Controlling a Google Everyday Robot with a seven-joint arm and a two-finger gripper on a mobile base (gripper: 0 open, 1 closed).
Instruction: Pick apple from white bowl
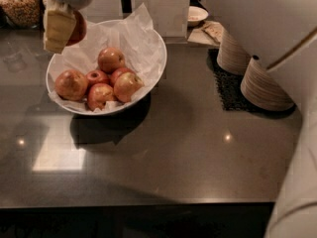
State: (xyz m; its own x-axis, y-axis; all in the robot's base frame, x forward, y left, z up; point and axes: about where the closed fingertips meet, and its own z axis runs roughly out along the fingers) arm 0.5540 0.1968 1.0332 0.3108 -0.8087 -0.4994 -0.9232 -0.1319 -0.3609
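Note:
The white bowl point(153, 58), lined with crinkled white paper, stands on the dark counter at upper left. Several apples lie in it. My gripper point(64, 29) hangs above the bowl's back left rim. It is shut on an apple point(77, 28), red-orange, showing between the pale fingers point(57, 28). The apple is lifted out of the bowl, well above the other fruit.
Stacks of beige disposable bowls point(262, 86) lie on a black mat point(229, 88) at the right. A small cream dish point(198, 15) sits at the back. A jar of nuts point(20, 4) stands at the back left. My white arm fills the right edge.

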